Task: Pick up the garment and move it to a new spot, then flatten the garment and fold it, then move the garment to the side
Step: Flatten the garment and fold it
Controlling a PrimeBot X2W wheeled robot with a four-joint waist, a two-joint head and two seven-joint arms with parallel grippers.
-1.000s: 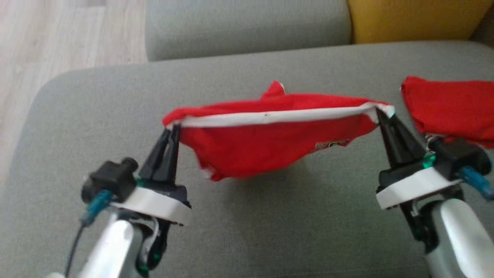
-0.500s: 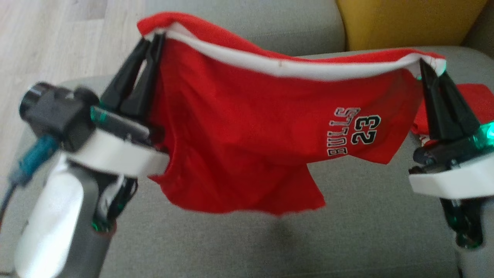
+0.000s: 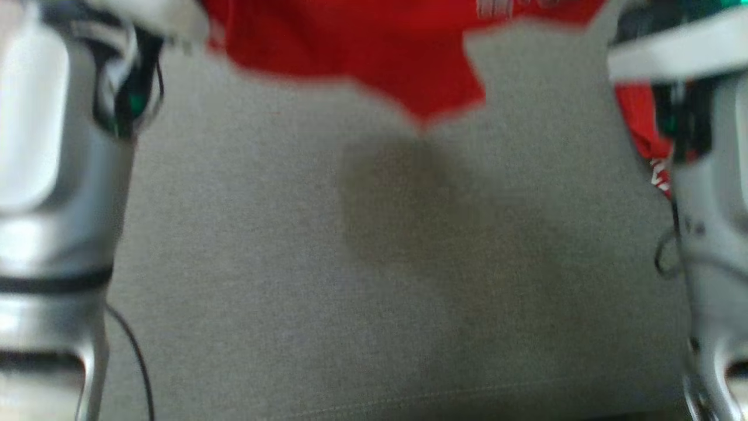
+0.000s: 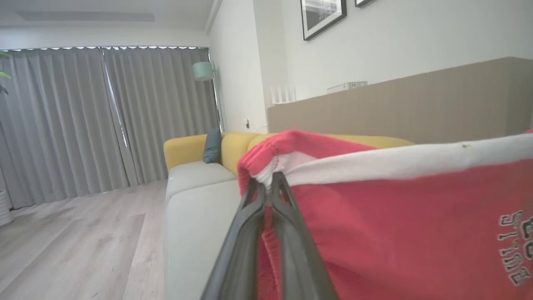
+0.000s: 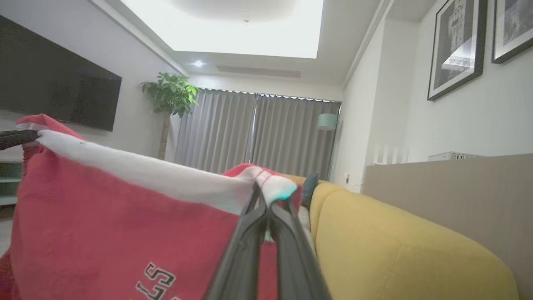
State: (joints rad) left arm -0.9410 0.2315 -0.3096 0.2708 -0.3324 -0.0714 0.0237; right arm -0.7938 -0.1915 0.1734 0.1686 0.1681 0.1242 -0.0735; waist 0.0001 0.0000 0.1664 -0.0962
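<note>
Grey sofa seat [image 3: 374, 280] is spreading out beneath the red garment [image 4: 395, 216], which is hanging clear above it, white waistband [image 5: 145, 175] stretching from arm to arm. At one waistband end the left jaws are clamping shut, at the other the right jaws. Its long axis is running straight between them, neither arm nearer, so I judge both should be lowering together.

Left gripper [image 4: 271, 179] pinched closed, right gripper [image 5: 270, 201] likewise; forearms [image 3: 41, 146] apparently raised, blurred
</note>
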